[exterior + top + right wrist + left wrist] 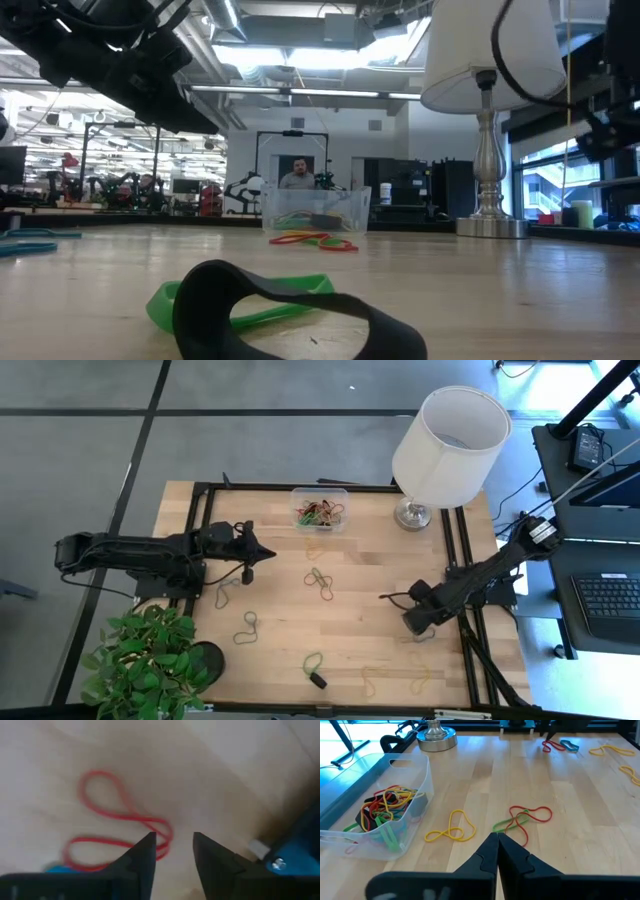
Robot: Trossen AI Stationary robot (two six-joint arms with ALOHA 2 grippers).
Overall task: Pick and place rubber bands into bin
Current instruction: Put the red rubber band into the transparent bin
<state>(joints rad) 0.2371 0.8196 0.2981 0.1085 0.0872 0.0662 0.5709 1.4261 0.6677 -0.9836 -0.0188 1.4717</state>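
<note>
The clear bin [320,508] stands at the table's far middle and holds a heap of rubber bands [387,807] in several colours. More rubber bands lie loose on the wood, among them a red-green one [318,582] and a yellow one [451,831]. My right gripper [174,847] points down, open, near the table's right edge [415,622]. Its fingers stand just above a red rubber band [115,815], whose near end lies beside one fingertip. My left gripper [497,840] is shut, holds nothing, and hovers at the left [262,552].
A white lampshade on a silver lamp base [412,512] stands to the right of the bin. A potted plant [145,660] sits at the near left corner. A black band on a green band [290,310] lies near the front edge. Black rails [465,590] frame the table.
</note>
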